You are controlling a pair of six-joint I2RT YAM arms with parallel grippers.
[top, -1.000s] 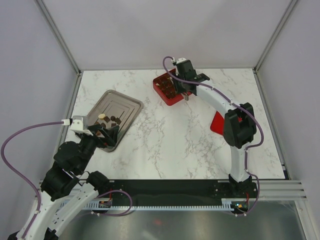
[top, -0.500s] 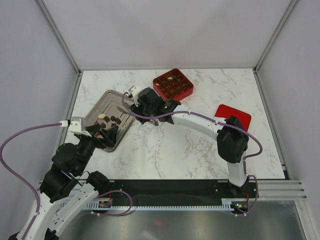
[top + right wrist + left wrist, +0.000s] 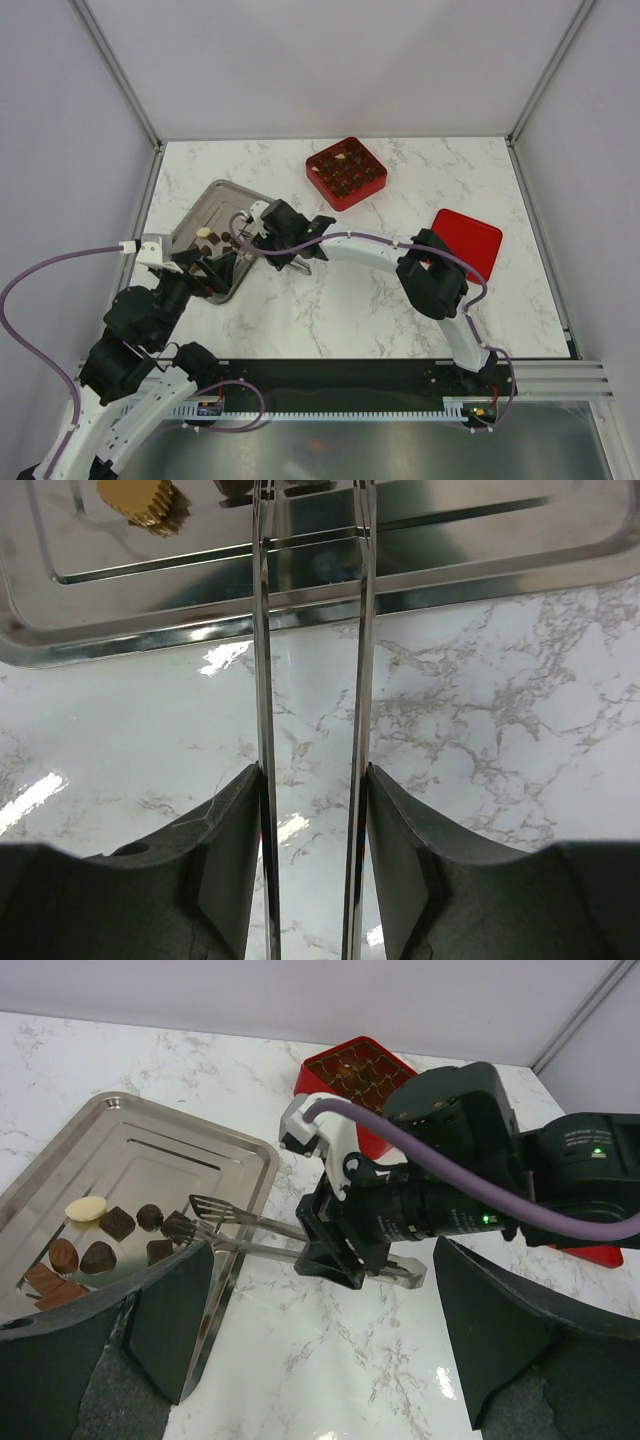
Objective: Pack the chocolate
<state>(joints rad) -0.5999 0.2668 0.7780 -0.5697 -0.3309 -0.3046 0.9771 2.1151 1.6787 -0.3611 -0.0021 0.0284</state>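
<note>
The chocolate lies in a loose cluster at the near-left end of a shiny metal tray. The pieces are small and mostly dark brown: some rounded, some square, a couple more slab-like. One pale cream oval sits at the cluster's far edge. The right wrist view also shows a ridged, golden-brown piece on the tray floor. More pieces, nearly all dark, fill the gridded compartments of a red box, which stands on the counter well beyond the tray's right end. A flat red lid lies farther off to the right again. The right tool is just off the tray's right rim, clamped on the handles of a pair of metal tongs. The tongs reach in over the rim with their two arms a narrow gap apart. Their tips are down among the dark pieces, though I cannot tell whether they have pinched one. The left tool hangs at the tray's near edge, its fingers spread wide with nothing between them.
</note>
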